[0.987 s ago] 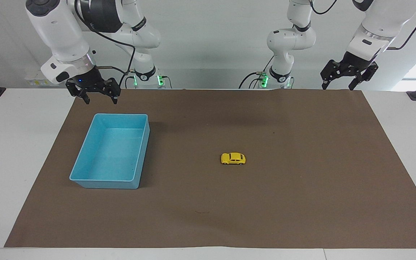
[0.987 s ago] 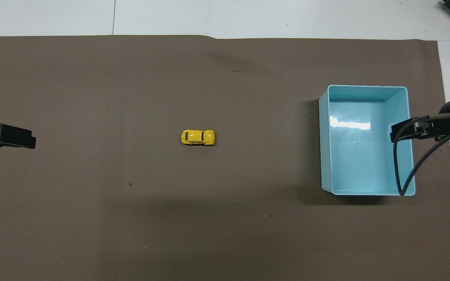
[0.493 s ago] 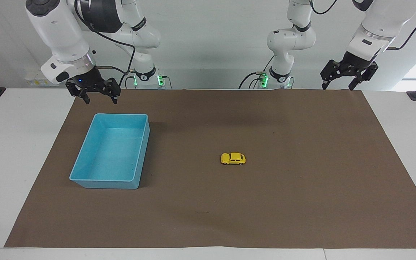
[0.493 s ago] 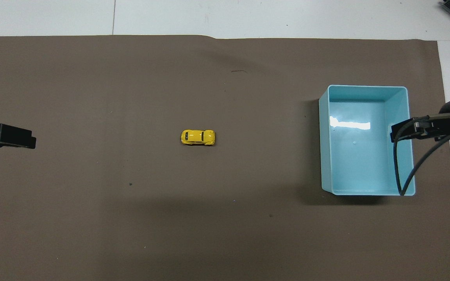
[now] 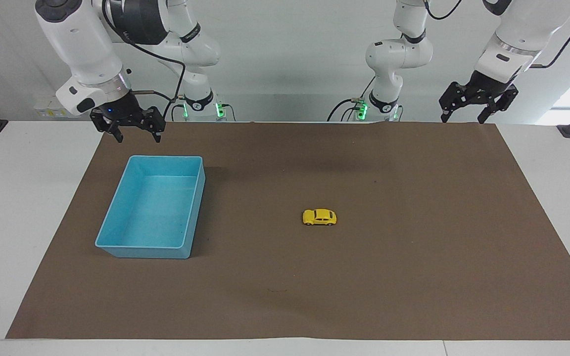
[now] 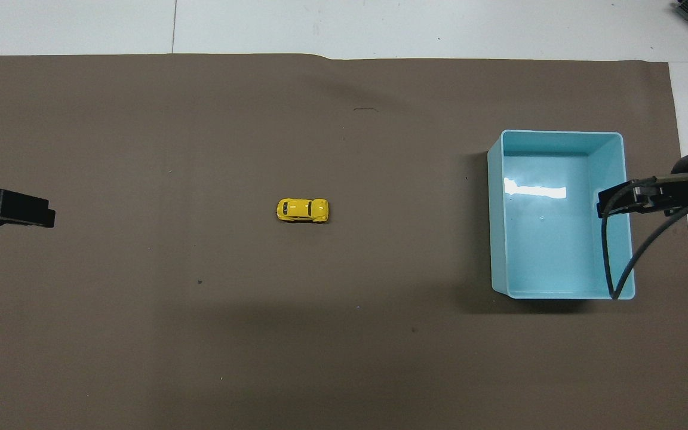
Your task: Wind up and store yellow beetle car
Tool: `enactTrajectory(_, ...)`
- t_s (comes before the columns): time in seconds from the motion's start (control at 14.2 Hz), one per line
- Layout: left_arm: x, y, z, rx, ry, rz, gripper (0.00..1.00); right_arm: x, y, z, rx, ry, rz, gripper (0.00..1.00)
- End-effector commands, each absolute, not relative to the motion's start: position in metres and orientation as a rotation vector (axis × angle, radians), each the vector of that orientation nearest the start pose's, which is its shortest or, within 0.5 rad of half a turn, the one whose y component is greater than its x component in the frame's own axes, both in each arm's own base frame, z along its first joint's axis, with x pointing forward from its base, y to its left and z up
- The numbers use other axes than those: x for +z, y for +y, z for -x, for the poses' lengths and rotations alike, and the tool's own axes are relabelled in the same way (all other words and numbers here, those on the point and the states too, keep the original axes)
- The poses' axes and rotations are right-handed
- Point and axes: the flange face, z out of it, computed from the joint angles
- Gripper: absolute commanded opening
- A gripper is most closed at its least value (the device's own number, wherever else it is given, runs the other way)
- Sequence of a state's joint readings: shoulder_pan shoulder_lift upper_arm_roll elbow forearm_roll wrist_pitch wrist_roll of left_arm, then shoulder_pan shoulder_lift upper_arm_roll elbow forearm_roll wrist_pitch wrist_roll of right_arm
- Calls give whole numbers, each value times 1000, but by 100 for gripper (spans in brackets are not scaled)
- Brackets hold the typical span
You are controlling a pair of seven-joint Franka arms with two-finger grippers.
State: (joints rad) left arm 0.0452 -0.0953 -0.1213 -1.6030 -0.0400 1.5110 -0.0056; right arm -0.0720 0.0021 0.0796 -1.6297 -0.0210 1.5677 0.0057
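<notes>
The yellow beetle car (image 5: 319, 217) is sitting on its wheels on the brown mat (image 5: 413, 277) in the middle of the table (image 5: 27, 198), well apart from both jaws and between them. The left gripper (image 5: 478, 106) is hanging with open jaws, holding nothing. The right gripper (image 5: 127, 127), jaws also open and holding nothing, is hanging close to the blue bin (image 5: 117, 244).

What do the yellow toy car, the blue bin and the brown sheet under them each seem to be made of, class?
Yellow beetle car: glossy painted metal or plastic, unclear which; its body shines. Blue bin: smooth moulded plastic, probably; a bright glare on its floor. Brown sheet: matte paper, seemingly; it throws no glare.
</notes>
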Motion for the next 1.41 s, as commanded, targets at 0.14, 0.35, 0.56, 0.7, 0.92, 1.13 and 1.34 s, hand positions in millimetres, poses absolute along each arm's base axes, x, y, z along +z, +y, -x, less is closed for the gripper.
enactTrajectory(0.14,656,-45,-510,3,108,3171,100,598,-1,-549,94,14,3157,100)
enactTrajectory(0.35,656,-45,-510,3,108,3171,100,598,-1,-549,94,14,3157,100)
enactTrajectory(0.56,655,-45,-510,8,108,3171,100,598,-1,-549,94,14,3157,100)
enactTrajectory(0.7,654,-46,-510,8,110,3171,100,598,-1,-549,94,14,3157,100)
enactTrajectory(0.92,653,-48,-510,13,113,3171,100,598,-1,-549,94,14,3157,100)
enactTrajectory(1.13,649,-49,-510,23,114,3170,100,598,-1,-549,94,14,3157,100)
enactTrajectory(1.34,646,-50,-511,28,116,3170,100,598,-1,-549,94,14,3157,100)
